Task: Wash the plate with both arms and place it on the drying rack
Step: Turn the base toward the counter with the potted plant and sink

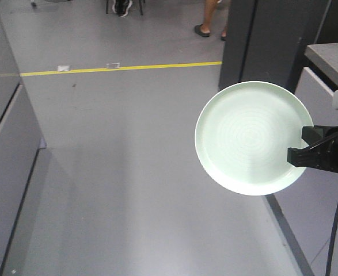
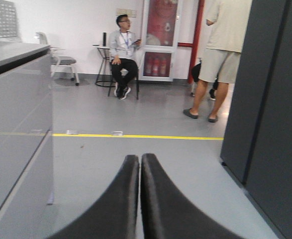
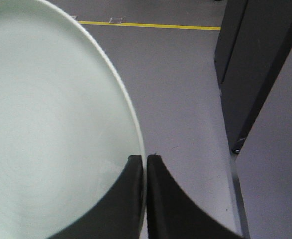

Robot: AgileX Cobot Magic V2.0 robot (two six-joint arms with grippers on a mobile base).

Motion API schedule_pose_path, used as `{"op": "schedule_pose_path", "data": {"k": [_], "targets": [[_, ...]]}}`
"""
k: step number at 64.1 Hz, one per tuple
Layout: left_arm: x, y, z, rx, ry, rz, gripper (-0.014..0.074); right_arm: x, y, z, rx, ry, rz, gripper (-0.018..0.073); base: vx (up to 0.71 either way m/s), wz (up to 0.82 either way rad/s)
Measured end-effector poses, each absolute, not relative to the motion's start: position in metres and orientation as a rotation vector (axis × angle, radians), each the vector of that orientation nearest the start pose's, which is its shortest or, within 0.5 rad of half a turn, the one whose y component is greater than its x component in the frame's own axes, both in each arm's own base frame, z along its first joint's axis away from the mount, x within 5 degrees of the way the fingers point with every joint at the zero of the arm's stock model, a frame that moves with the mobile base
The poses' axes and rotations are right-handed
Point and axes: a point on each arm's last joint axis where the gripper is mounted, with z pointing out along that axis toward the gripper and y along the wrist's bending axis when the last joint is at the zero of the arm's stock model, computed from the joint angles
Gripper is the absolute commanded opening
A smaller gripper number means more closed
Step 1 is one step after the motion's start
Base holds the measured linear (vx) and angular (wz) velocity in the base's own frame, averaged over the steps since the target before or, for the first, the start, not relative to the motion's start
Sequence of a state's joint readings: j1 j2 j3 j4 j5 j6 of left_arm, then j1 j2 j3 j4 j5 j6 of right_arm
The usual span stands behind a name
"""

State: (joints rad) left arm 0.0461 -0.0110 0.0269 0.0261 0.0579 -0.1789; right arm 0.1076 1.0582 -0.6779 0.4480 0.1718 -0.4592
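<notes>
The pale mint-green plate (image 1: 249, 135) hangs in the air over the grey floor, its face turned to the front camera. My right gripper (image 1: 302, 146) is shut on its right rim. In the right wrist view the plate (image 3: 51, 124) fills the left side, and its rim runs between the two black fingers of the right gripper (image 3: 146, 160). My left gripper (image 2: 140, 159) is shut with nothing in it, pointing along the floor; it is out of the front view. The drying rack is out of view.
A dark cabinet (image 1: 272, 40) stands behind the plate, with a grey counter (image 1: 330, 60) at right and a grey unit (image 1: 7, 149) at left. A yellow line (image 1: 122, 68) crosses the floor. A seated person (image 2: 123, 50) and a standing person (image 2: 220, 55) are farther back.
</notes>
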Motion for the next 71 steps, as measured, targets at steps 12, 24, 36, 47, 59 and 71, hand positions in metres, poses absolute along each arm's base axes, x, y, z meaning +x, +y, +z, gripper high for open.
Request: {"op": "schedule_pose_path", "data": {"k": [12,24,36,47,59,71], "targets": [[0.0567,0.0028,0.1994,-0.156,1.550,-0.083,-0.0005,0.2213,0.0307,0.2973,-0.173,2.013,0.132,-0.0009,0.11,-0.35],[0.0567,0.0028,0.1994,-0.156,1.550,-0.083,-0.0005,0.2213,0.0307,0.2973,-0.173,2.013,0.132,-0.0009,0.11,-0.41],[0.0567,0.0028,0.1994,-0.156,1.550,-0.083,-0.0005,0.2213,0.0307,0.2973,-0.173,2.013,0.132,-0.0009,0.12,-0.46],[0.0567,0.0028,0.1994,-0.156,1.550,-0.083,-0.0005,0.2213,0.0307,0.2973,-0.173,2.013,0.132,-0.0009,0.12,-0.46],[0.0567,0.0028,0.1994,-0.156,1.550,-0.083,-0.0005,0.2213,0.0307,0.2973,-0.173,2.013,0.132,-0.0009,0.12,-0.45],[0.0567,0.0028,0.1994,-0.156,1.550,-0.083,-0.0005,0.2213,0.0307,0.2973,-0.173,2.013,0.132,-0.0009,0.11,-0.41]]}}
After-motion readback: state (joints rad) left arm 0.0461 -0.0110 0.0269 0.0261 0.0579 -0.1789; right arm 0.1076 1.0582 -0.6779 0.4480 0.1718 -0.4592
